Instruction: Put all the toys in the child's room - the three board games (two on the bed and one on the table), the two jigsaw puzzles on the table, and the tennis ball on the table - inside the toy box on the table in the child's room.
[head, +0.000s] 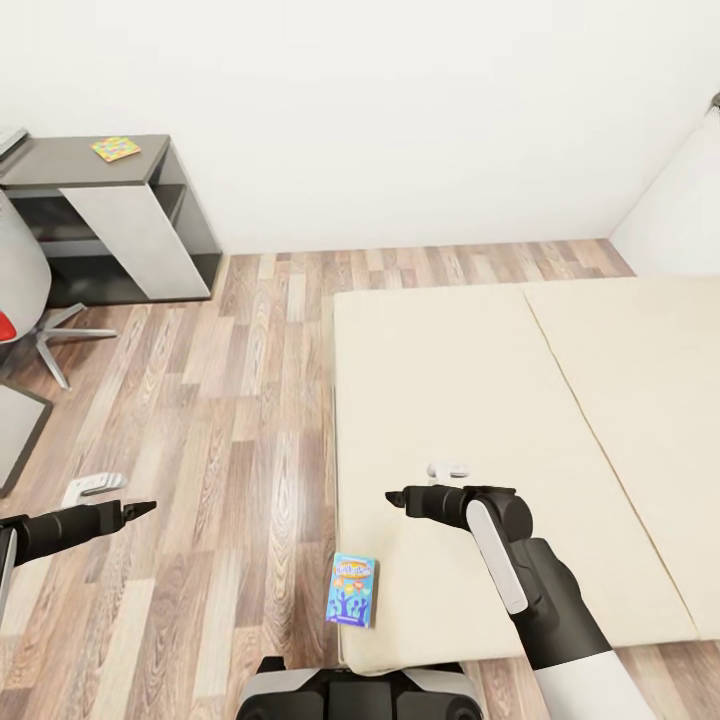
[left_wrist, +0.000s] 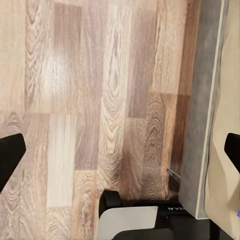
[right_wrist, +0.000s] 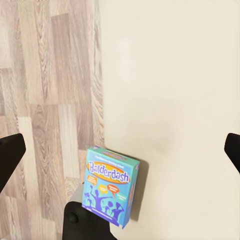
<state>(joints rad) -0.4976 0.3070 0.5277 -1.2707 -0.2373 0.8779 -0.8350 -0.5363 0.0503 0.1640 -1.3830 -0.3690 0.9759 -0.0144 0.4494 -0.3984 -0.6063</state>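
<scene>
- Head view: beige bed (head: 480, 420) across the right and centre of the frame, mattress split by a seam into two sections, wood-plank floor (head: 230, 420) to its left.
- Light blue board game (head: 352, 590) with white-and-purple lettering on an orange oval low in the frame, just left of centre, sitting right at the bed's near left corner, part of it hanging past the mattress edge over the floor.
- Same box (right_wrist: 111, 186) in the right wrist view, lower middle, "Balderdash" readable on the lid, lying on the mattress (right_wrist: 175, 100) right by its edge.
- Right gripper (head: 395, 497) hovering over the bed, centre-low in the head view, pointing left, well above the box and not touching it. Fingers (right_wrist: 10, 155) sit at the far side edges of the wrist picture, so spread wide apart, nothing between them.
- Left gripper (head: 145, 508) at lower left of the head view, out over bare floor, pointing right. Fingers (left_wrist: 10, 155) likewise wide apart in the wrist picture, holding nothing.
- Dark grey side cabinet (head: 110, 215) in the upper left against the white wall, with a jigsaw puzzle (head: 116, 149) lying flat on its top, well apart from both arms.
- Chair with a star base (head: 50, 340) at the far left edge, partly cut off.
- Robot's base (head: 350, 692) at bottom centre, just below the board game.
</scene>
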